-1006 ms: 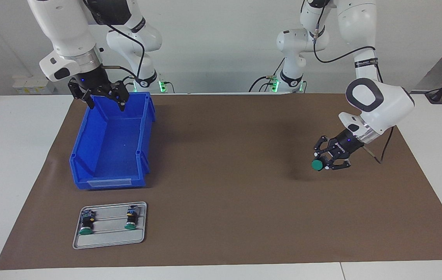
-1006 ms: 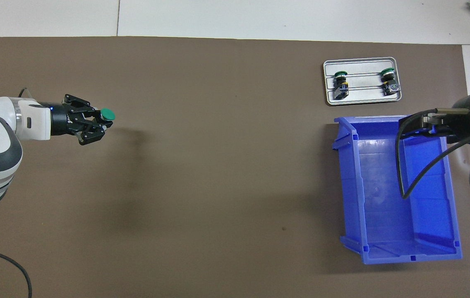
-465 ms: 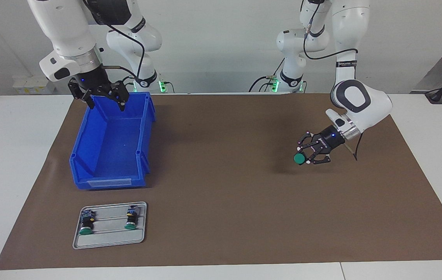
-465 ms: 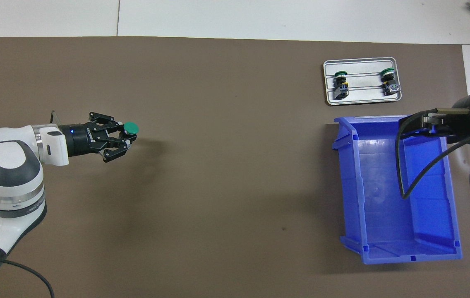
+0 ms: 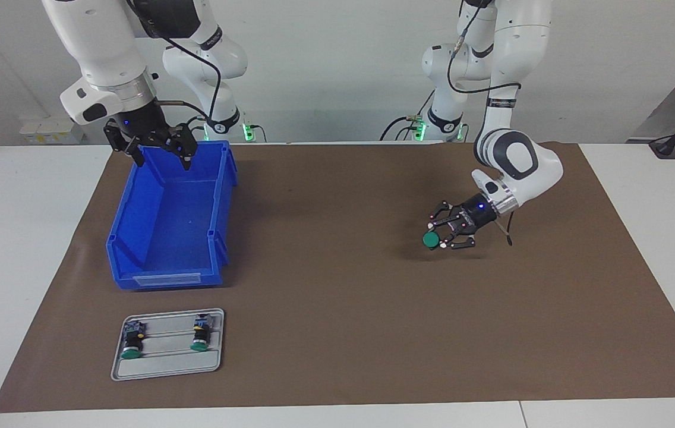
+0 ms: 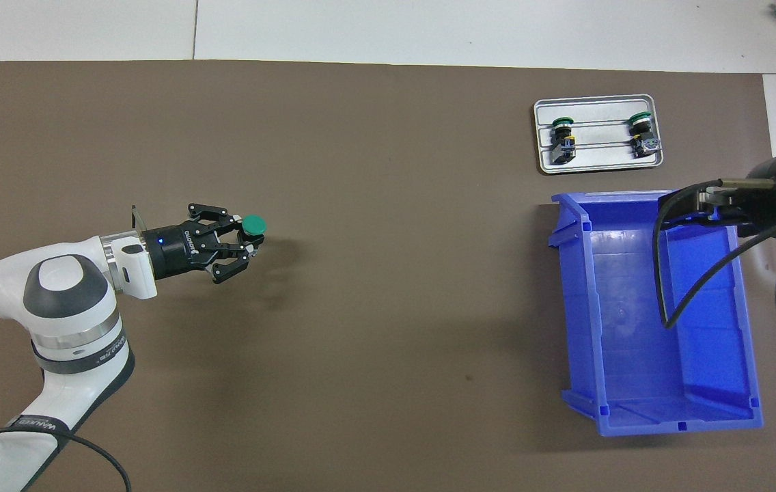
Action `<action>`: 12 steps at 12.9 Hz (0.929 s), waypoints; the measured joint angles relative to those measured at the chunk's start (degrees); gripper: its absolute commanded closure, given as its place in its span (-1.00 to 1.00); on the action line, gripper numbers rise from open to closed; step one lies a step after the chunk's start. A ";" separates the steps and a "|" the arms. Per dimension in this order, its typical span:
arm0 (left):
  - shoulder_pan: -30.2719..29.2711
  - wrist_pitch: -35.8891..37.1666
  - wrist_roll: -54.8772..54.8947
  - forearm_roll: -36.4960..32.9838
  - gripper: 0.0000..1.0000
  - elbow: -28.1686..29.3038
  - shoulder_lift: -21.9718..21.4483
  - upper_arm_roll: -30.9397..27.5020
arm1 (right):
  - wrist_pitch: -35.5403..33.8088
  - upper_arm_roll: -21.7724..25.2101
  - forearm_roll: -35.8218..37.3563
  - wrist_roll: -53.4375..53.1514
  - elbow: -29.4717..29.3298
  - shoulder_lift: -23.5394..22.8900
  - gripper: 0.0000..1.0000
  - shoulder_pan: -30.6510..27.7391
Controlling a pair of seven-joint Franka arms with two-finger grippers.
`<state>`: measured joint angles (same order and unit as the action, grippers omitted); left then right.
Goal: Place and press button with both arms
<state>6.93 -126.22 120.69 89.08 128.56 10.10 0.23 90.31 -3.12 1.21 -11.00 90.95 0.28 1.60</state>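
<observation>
Left tool (image 5: 445, 234) clamped on the green-capped button (image 5: 431, 239), held above the brown mat (image 5: 337, 333) well apart from the blue bin (image 5: 135, 202), right tool (image 5: 156, 148) spread wide, empty, waiting over the bin's tray-side end, small tray (image 5: 165, 371) with two more buttons just beside the bin

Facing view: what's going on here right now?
The left gripper holds a green-capped button in the air over the brown mat, toward the left arm's end. The right gripper waits, open, over the end of the blue bin nearest the tray. Two more buttons sit on the grey tray, farther from the robots than the bin.
</observation>
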 measured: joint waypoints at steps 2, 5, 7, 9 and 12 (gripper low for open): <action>1.44 0.00 1.05 3.60 1.00 -0.02 0.00 0.02 | 0.00 0.00 0.00 0.00 0.00 0.00 -0.99 0.00; 3.80 -0.01 4.57 12.19 0.98 -0.03 0.01 0.06 | 0.00 0.00 0.00 0.00 0.00 0.00 -1.00 0.00; 5.32 -0.01 6.96 17.00 0.98 -0.03 0.01 0.11 | 0.00 0.00 0.00 0.00 0.00 0.00 -0.99 0.00; 6.74 -0.03 8.77 18.97 0.98 -0.03 0.11 0.17 | 0.00 0.00 0.00 0.00 0.00 0.00 -1.00 0.00; 7.24 0.06 11.29 19.58 0.99 0.00 1.34 0.19 | 0.00 0.00 0.00 0.00 0.00 0.00 -1.00 0.00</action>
<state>14.17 -126.15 131.98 108.66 128.56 11.44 0.42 90.31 -3.12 1.21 -11.00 90.95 0.28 1.60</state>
